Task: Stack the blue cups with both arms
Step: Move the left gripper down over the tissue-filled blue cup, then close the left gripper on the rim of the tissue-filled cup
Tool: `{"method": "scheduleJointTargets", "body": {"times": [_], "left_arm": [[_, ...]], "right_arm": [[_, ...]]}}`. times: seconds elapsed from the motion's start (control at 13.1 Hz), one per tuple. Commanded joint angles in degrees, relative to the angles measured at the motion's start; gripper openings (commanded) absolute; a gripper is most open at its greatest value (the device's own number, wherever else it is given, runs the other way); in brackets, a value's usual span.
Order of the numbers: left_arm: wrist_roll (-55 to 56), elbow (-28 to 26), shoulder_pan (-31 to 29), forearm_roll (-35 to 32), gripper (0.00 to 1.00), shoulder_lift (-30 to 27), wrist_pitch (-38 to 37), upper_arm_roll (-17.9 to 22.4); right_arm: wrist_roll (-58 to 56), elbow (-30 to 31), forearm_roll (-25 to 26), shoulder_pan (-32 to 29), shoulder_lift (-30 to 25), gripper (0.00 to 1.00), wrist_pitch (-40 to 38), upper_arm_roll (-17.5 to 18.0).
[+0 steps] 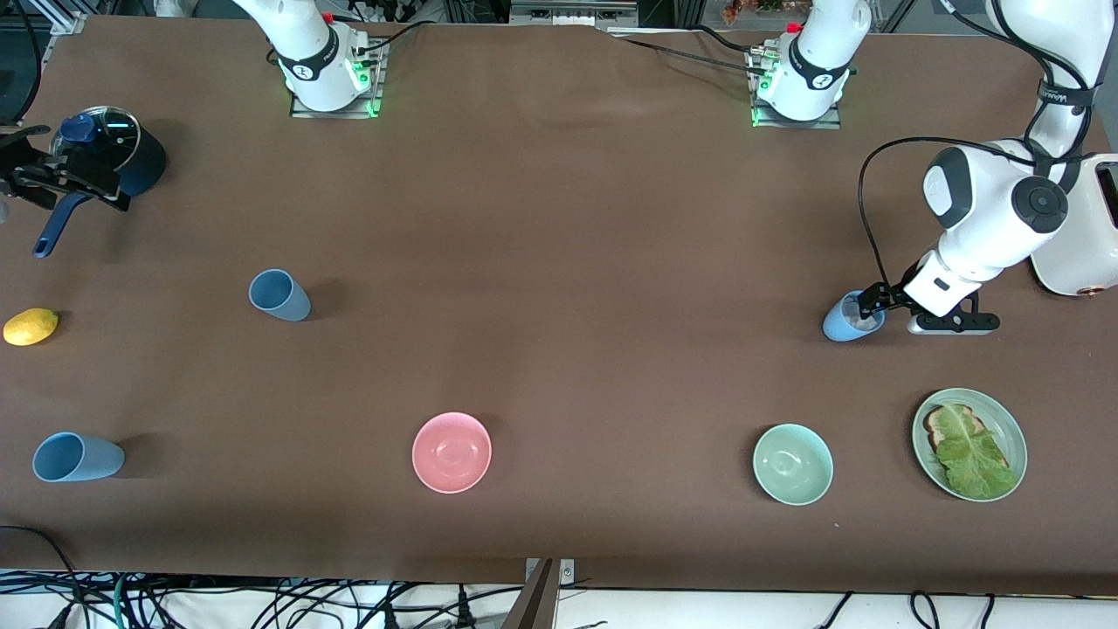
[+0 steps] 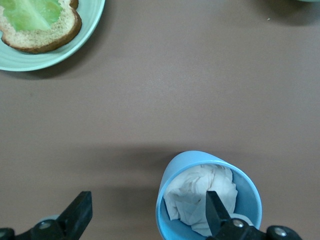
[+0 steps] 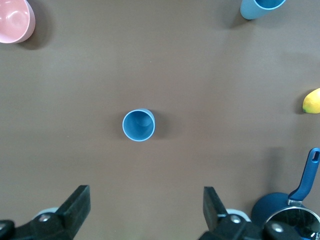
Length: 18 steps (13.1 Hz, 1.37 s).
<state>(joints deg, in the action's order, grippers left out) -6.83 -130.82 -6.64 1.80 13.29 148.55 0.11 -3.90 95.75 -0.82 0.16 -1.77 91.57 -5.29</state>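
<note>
Left gripper, right of front view, spread wide: one finger inside cup, grip not yet closed. Tissue-like wad inside, apparently; may block nesting.

Right gripper, upper left, wide open over pot, empty.

Other cups at left.

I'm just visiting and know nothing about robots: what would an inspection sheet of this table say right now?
Surface: brown table, no spills seen.
Job's things: three blue cups, none stacked; one and another toward the right arm's end, a third with crumpled white paper inside.
Clutter: pink bowl, mint bowl, plate of bread and lettuce, lemon, lidded blue pot.
Grippers: left claw open, one finger inside the third cup; right claw open, up over the pot.
Cables: tangled below the table edge.
Surroundings: white robot arms at the back edge.
</note>
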Motion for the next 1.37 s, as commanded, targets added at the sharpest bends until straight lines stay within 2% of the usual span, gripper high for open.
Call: {"method": "scheduleJointTargets", "body": {"times": [0.0, 0.3, 0.38, 0.53, 0.61, 0.68, 1.29], "left_arm": [[-0.5, -0.9, 0.4, 0.8, 1.0, 0.9, 3.1, 0.2], [-0.5, -0.8, 0.7, 0.8, 1.0, 2.5, 5.1, 0.2], [-0.5, -0.8, 0.7, 0.8, 0.94, 3.0, 6.2, 0.2], [-0.4, -0.7, 0.7, 0.8, 0.33, 3.3, 6.6, 0.2], [0.1, -0.8, 0.7, 0.8, 0.07, 3.2, 6.6, 0.2], [0.2, -0.8, 0.7, 0.9, 0.0, 3.1, 6.5, 0.2], [0.0, -0.2, 0.6, 0.8, 0.0, 2.2, 4.2, 0.2]], "right_arm": [[-0.4, -1.7, -0.7, -0.1, 0.7, 1.0, -1.1, -0.2], [-0.4, -1.7, -0.7, -0.1, 0.7, 1.0, -1.1, -0.1], [-0.4, -1.7, -0.8, -0.1, 0.7, 1.0, -1.1, -0.1], [-0.4, -1.7, -0.7, -0.1, 0.7, 1.0, -1.1, -0.1], [-0.4, -1.7, -0.7, -0.1, 0.7, 1.0, -1.1, -0.1], [-0.4, -1.7, -0.7, -0.1, 0.7, 1.0, -1.1, -0.1], [-0.5, -1.7, -0.7, -0.1, 0.7, 1.0, -1.1, -0.2]]}}
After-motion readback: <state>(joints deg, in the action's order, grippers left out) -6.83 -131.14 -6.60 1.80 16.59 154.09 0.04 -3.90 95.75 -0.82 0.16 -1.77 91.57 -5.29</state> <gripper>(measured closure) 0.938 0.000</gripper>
